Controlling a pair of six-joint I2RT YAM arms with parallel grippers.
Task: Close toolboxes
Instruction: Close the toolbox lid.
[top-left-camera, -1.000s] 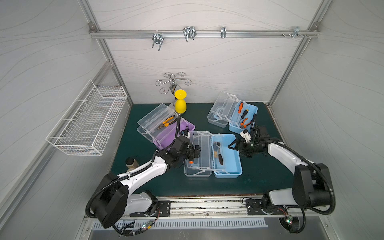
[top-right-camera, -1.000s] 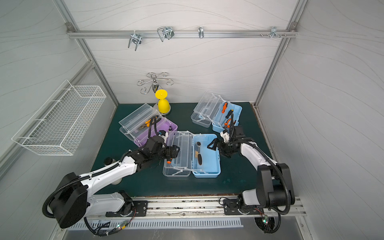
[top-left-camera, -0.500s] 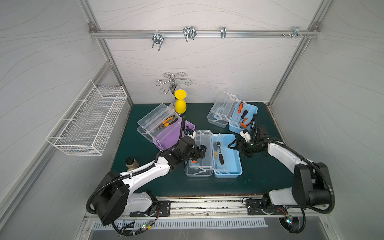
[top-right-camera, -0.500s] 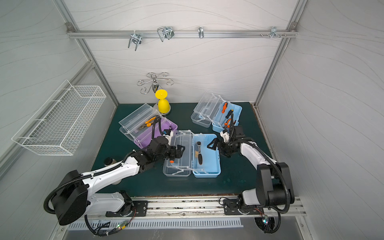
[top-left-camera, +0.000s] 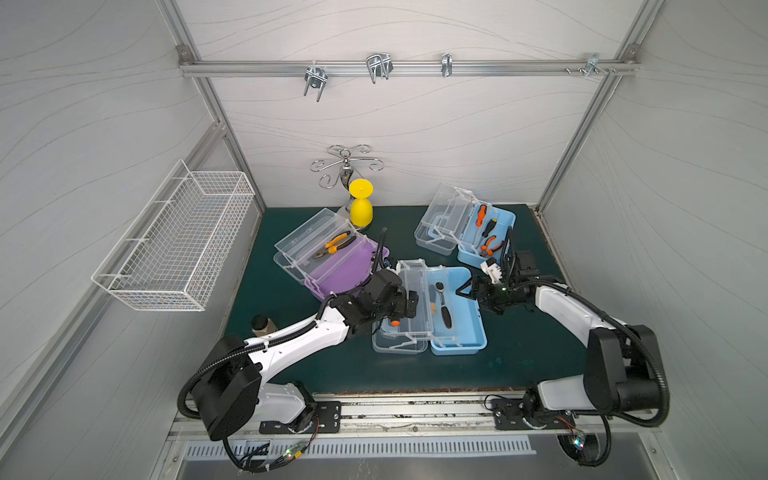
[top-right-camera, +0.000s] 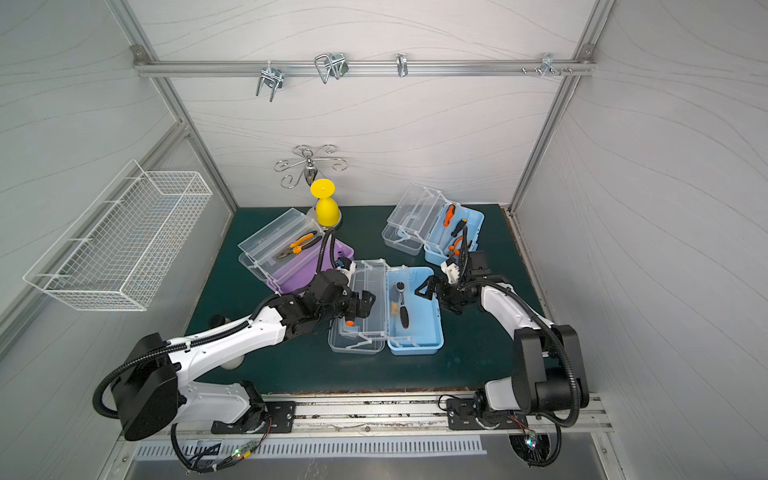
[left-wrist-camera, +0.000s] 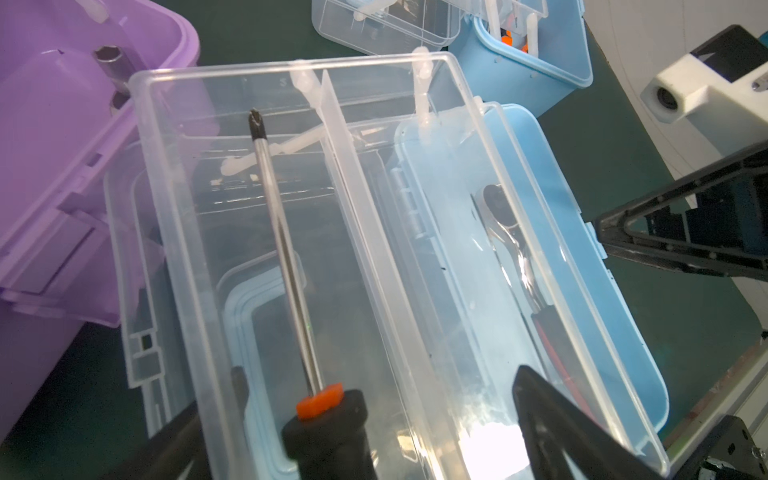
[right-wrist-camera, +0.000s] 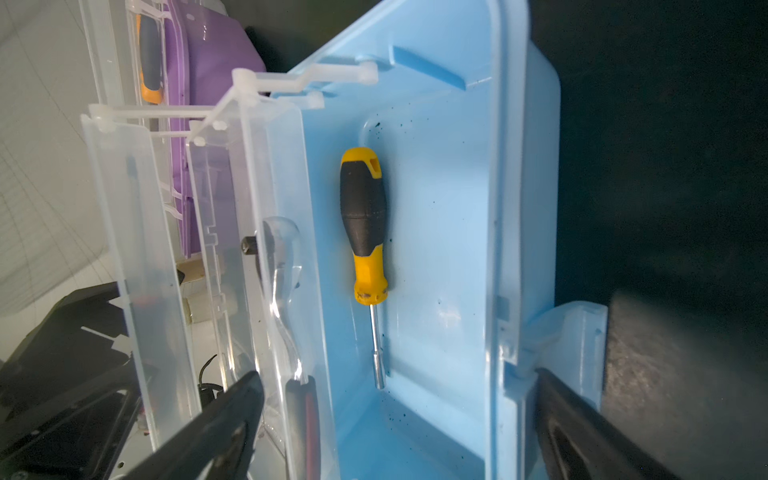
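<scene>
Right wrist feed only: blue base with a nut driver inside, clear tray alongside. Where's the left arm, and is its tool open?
Observer: The left tool is open, poised over the clear tray of that same near light blue toolbox, on the side opposite the right tool.
Operator: Any box outside my frame?
Observer: One. A far light blue toolbox sits farther back, lid swung open, with orange-handled tools lying in its base.
</scene>
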